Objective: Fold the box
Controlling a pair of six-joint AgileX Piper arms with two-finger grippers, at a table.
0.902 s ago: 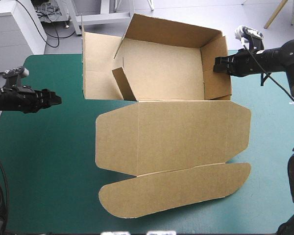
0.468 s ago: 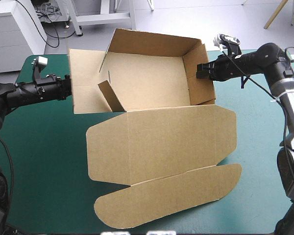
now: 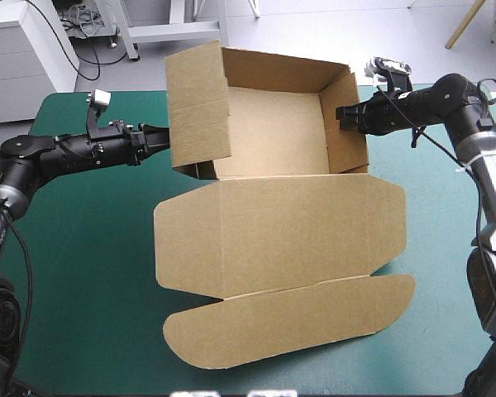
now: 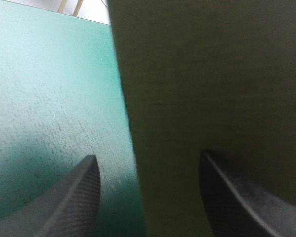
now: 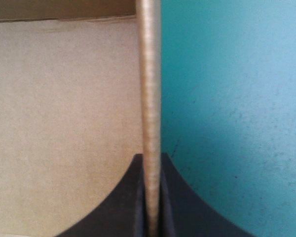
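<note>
One brown box (image 3: 273, 124) of cut board lies on the far and middle part of the teal-green covered worktop (image 3: 83, 273), with two black robot arms at it, one on each side. Three of its walls stand up: a long back wall (image 3: 281, 70), a right wall (image 3: 347, 124), and a tall left wall (image 3: 198, 107) that carries two faint creases. Its floor is plain, matt and flat. Toward the near edge, the one lid panel (image 3: 289, 231) lies flat with clipped corners on both sides. Beyond a single crease, one long flap (image 3: 289, 318) with rounded ends reaches almost to the worktop's near edge. The left arm (image 3: 66, 153) reaches in level, and the left jaws are released. In the left wrist view the two curved black fingers (image 4: 74, 202) stand wide apart, one over the speckled cover (image 4: 49, 89) and one against the dim board face (image 4: 212, 74), with the wall's edge between them. The right arm (image 3: 430, 103) meets the right wall near its top edge, and the right jaws are clenched on the box. In the right wrist view, the fingers (image 5: 123, 207) pinch the ribbed board edge (image 5: 150, 98), with the inner face on one side and the cover (image 5: 227, 98) on the other. What lies under the left wall's lower corner is in shadow and hard to make out.
</note>
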